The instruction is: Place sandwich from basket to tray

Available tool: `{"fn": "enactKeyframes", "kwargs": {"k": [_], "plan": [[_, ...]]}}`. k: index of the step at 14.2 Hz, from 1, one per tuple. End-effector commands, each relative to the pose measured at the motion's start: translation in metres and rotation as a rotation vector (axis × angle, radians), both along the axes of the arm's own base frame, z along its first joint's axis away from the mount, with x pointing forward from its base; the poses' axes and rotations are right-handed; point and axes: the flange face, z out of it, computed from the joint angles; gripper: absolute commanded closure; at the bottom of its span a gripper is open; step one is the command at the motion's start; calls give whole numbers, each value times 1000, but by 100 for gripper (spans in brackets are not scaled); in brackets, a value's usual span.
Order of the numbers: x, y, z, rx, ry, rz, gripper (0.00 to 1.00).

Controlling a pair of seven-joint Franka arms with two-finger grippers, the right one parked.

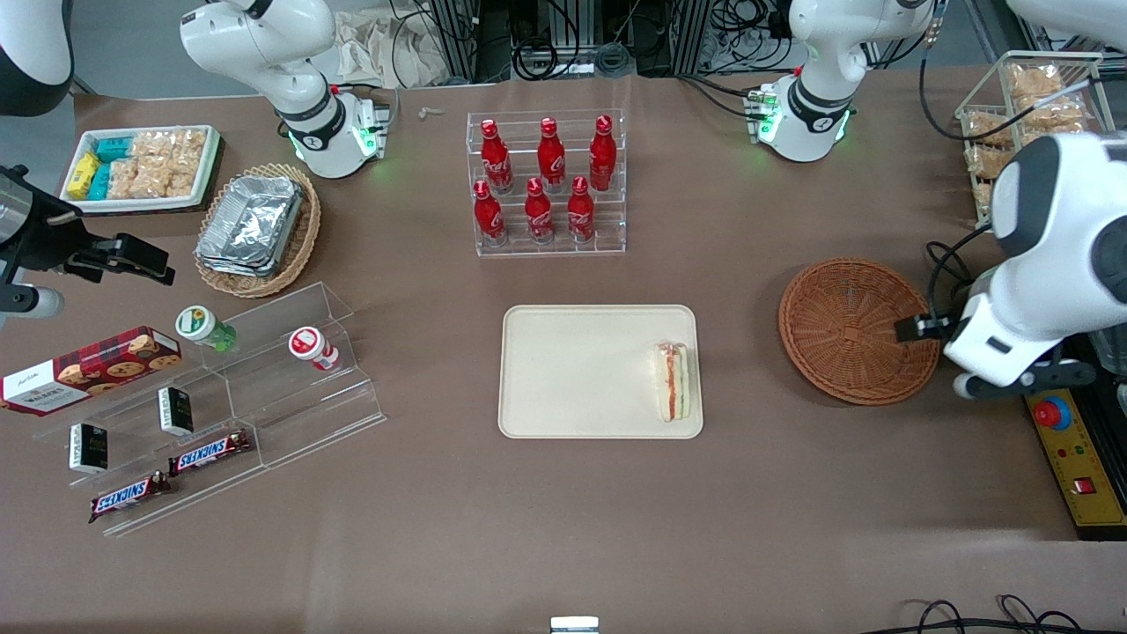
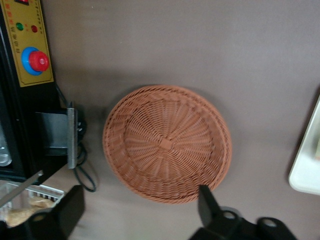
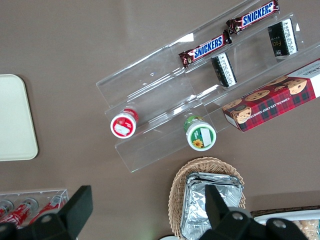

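The sandwich (image 1: 673, 380) lies on the cream tray (image 1: 572, 370), close to the tray edge nearest the basket. Nothing lies in the round reddish-brown basket (image 1: 845, 326), which is also seen in the left wrist view as the basket (image 2: 165, 142). My left gripper (image 1: 920, 328) hovers over the basket's rim on the working arm's side. In the wrist view the gripper (image 2: 141, 207) is open, its fingers wide apart with nothing between them, just off the basket's rim. A corner of the tray (image 2: 307, 165) shows beside the basket.
A clear rack of red bottles (image 1: 548, 180) stands farther from the camera than the tray. A control box with a red button (image 1: 1052, 414) sits at the working arm's end, and a wire rack of snacks (image 1: 1026, 114) stands farther back there. Acrylic steps with snacks (image 1: 220, 387) and an oval basket of foil trays (image 1: 255, 227) lie toward the parked arm's end.
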Motion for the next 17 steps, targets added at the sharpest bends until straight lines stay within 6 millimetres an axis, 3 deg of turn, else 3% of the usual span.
{"fn": "enactKeyframes", "kwargs": {"k": [1, 5, 9, 17], "plan": [[-33, 23, 22, -51, -20, -60, 0], [-64, 25, 26, -48, -84, -116, 0], [-87, 41, 37, -48, -134, -97, 0], [-40, 44, 69, -141, -186, -106, 0]]}}
